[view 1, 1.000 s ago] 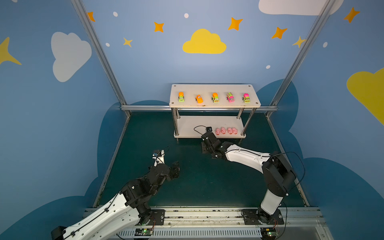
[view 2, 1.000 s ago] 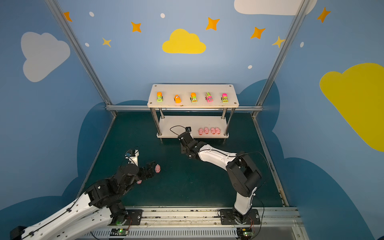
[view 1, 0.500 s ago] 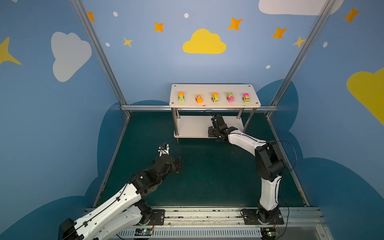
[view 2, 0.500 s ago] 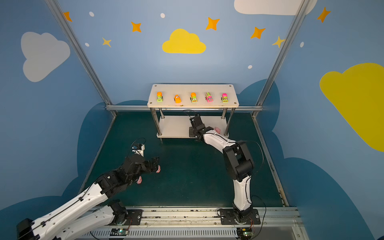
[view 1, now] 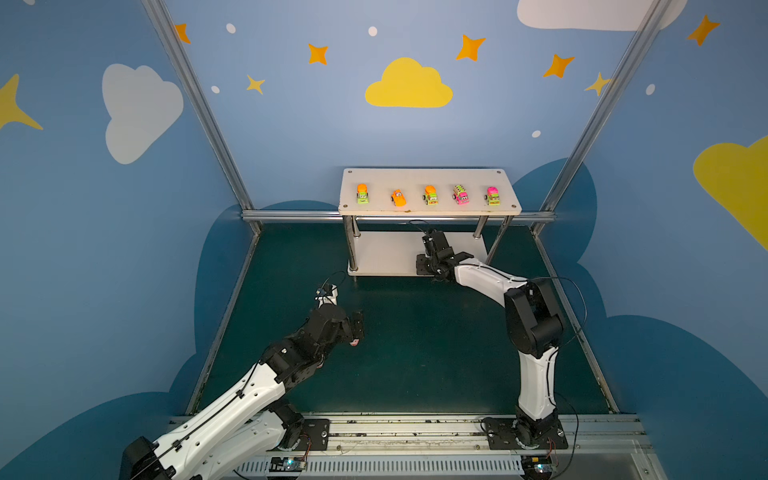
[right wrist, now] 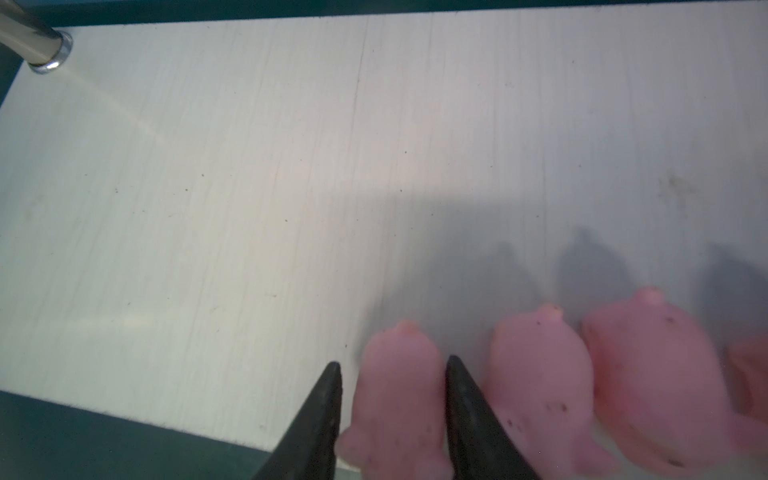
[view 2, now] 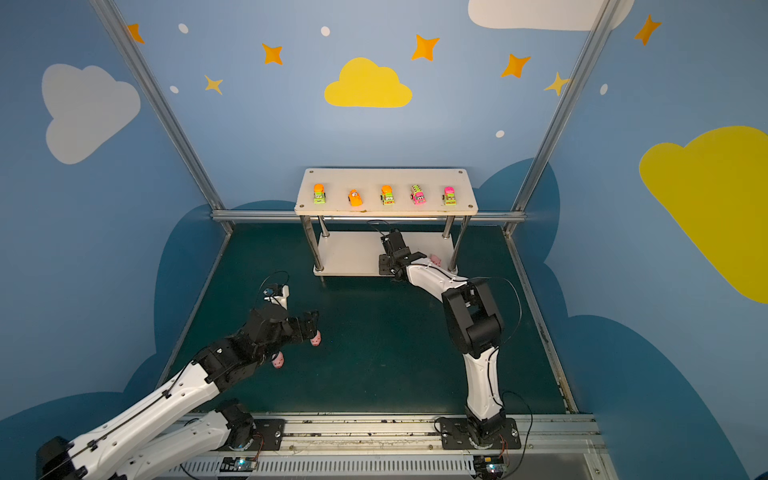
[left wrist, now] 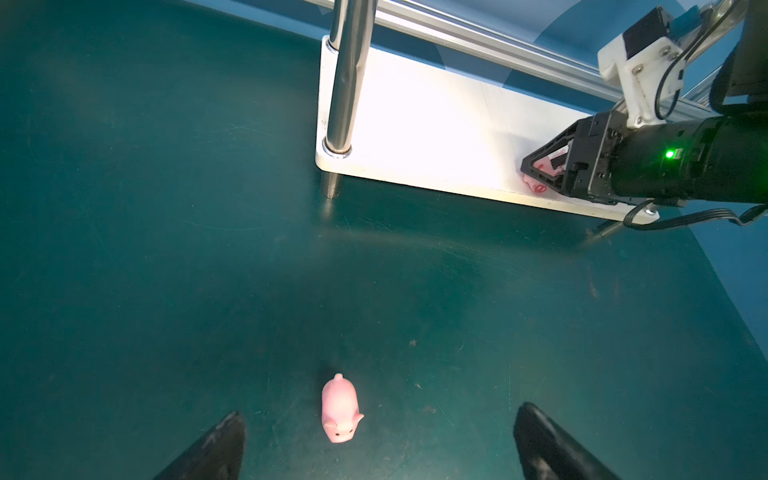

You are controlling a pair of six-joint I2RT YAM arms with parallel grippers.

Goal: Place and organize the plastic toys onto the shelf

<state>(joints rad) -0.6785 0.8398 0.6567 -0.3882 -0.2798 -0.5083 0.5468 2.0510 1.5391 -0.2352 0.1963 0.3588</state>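
Five small plastic toy vehicles in orange, lime green and hot pink stand in a row on the top board of the white two-tier shelf with metal posts. Over its lower board the right gripper has its fingers narrowly parted either side of the end pink plastic pig in a row, one finger clear of it. The left gripper, fingers spread wide, hovers above a loose pink pig on the green bench
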